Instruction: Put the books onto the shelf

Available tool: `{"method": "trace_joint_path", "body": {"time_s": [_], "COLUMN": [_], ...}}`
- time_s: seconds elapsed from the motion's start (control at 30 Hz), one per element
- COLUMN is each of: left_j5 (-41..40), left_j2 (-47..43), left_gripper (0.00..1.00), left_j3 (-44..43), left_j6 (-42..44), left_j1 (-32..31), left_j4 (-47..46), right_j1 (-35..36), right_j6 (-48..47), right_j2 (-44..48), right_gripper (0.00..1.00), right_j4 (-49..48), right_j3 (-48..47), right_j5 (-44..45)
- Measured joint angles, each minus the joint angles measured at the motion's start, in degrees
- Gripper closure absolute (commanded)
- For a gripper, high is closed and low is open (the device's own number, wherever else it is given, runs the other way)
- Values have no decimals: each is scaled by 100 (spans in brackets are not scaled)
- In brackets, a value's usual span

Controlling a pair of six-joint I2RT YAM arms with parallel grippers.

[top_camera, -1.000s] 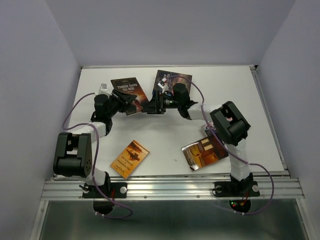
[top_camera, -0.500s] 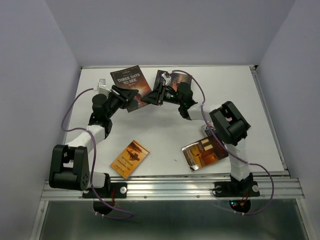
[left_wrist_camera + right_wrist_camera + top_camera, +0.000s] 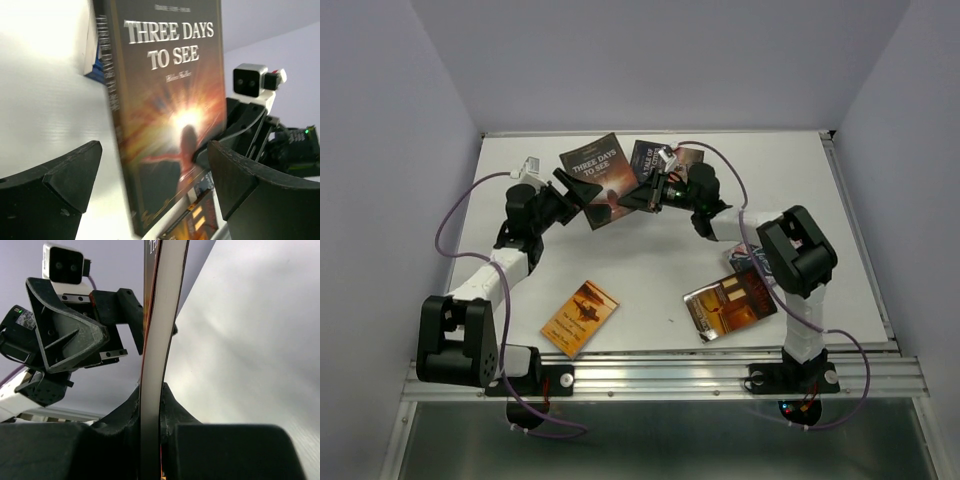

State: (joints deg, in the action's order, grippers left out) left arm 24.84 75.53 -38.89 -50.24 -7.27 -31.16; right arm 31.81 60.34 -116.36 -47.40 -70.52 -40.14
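**Item 1, dark brown book** [image 3: 170, 115]. Thin paperback with a glossy cover. The title, in pale capitals, reads "THREE DAYS TO SEE", and a smaller line beneath it is too fine to read. The artwork is a dark figure with raised arms against an orange sunburst. Lettering runs down the spine but is blurred. The book is held off the flat at the far middle of the worktop [image 3: 800, 200], tilted, with its cover towards the left arm. Whether its lower edge touches the surface cannot be told.

**Item 2, right hand** [image 3: 636, 196]. Black, hard and angular. Its fingers [image 3: 120, 425] are clamped on the dark brown book, and the right wrist view shows the pale page block edge-on between them.

**Item 3, left hand** [image 3: 576, 192]. Matte black wedge-shaped fingers [image 3: 70, 175] spread wide apart, one on each side of the dark brown book and clear of it.

**Item 4, blue book** [image 3: 660, 155]. Dark blue-purple cover. It lies flat near the far edge, just behind the held book. The title is partly hidden, but "TALE OF" can be read.

**Item 5, amber book** [image 3: 580, 317]. Orange-amber cover with a dark silhouette and lines of text that cannot be read. It lies flat and askew near the front edge, by the left arm's base.

**Item 6, glossy brown book** [image 3: 730, 305]. Brown-orange cover catching strong glare. It lies flat near the front edge, just beside the right arm.

**Item 7, worktop.** White, smooth and rectangular, with a metal rail along the near edge.
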Motion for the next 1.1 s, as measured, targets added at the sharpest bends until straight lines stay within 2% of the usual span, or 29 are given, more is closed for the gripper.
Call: {"method": "trace_joint_path", "body": {"time_s": [0.13,0.23,0.43,0.53,0.6,0.7,0.87,1.1], "left_j5": [24,160,551,927,1493,2267,3370,3998], "left_j2": [-72,-70,219,636,944,1344,1569,1593], "left_gripper": [1,1,1,1,1,1,1,1], "left_j3": [-372,-697,-1613,-2356,-2813,-3165,-2992,-2769], "left_j6": [629,1202,2330,2872,3176,3480,3709,3915], "left_j1": [61,175,529,654,675,664,660,612], "left_j4": [479,826,1572,1832,1856,1786,1550,1320], "right_j1": [-509,-839,-970,-968,-968,-968,-975,-979], "right_j6": [-216,-813,-3029,-3978,-4487,-5040,-5528,-5757], "right_j2": [267,463,1010,1228,1300,1362,1364,1364], "right_gripper": [99,99,99,99,99,99,99,99], "right_j4": [269,1115,4207,5390,5930,6505,7073,7289], "right_j3": [15,-186,-817,-1084,-1228,-1281,-1290,-1399], "right_j5": [-450,-809,-977,-1045,-1126,-1366,-1661,-2055]}}
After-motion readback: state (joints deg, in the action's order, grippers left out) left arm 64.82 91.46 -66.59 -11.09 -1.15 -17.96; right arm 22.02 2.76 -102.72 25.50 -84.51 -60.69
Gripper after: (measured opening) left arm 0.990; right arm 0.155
